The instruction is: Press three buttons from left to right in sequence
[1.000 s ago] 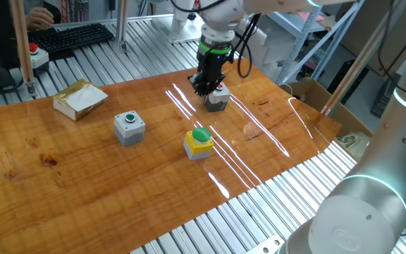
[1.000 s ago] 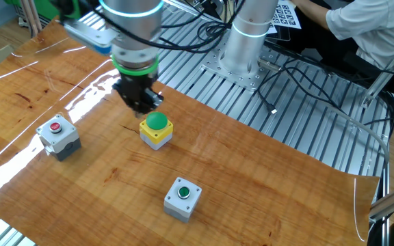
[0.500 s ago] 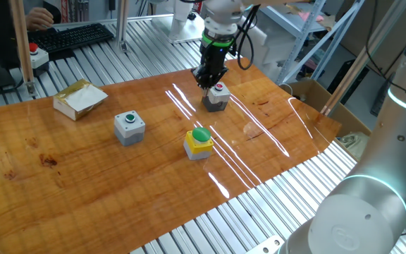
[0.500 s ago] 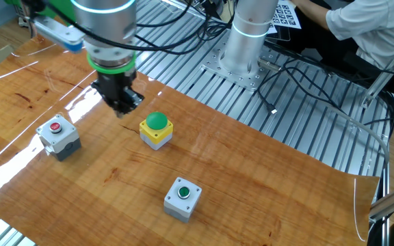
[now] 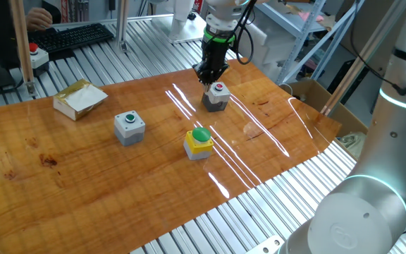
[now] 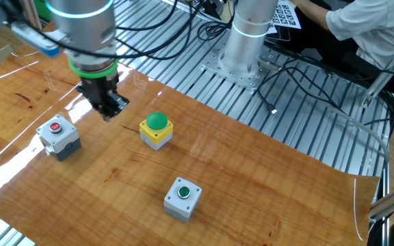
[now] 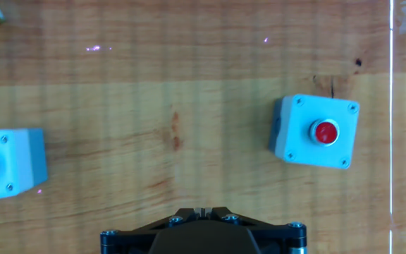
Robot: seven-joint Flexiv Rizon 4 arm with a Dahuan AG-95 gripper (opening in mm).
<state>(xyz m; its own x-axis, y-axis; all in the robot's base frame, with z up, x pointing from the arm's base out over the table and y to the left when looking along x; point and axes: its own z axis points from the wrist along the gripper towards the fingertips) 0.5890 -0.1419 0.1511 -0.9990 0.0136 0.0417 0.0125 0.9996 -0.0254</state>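
Three button boxes stand on the wooden table. The grey box with a small green button point(image 5: 130, 125) is at the left, the yellow box with a green dome point(image 5: 199, 141) in the middle, the grey box with a red button point(image 5: 216, 96) at the right. They also show in the other fixed view: red point(image 6: 58, 135), yellow point(image 6: 156, 130), green point(image 6: 183, 198). My gripper point(image 5: 207, 79) point(image 6: 107, 113) hangs above the table just beside the red-button box, between it and the yellow box. In the hand view the fingertips point(image 7: 203, 210) touch each other and hold nothing. The red-button box point(image 7: 316, 132) lies right of centre there.
An open cardboard box point(image 5: 80, 99) sits at the table's far left. A red-buttoned box point(image 5: 35, 55) and a keyboard point(image 5: 76, 37) lie beyond the table. The arm's base point(image 6: 248, 41) with cables stands on the slatted bench. A second arm point(image 5: 372, 204) fills the near right.
My gripper has moved away from the yellow box toward the red-button box and now hangs beside it. The boxes have not moved.
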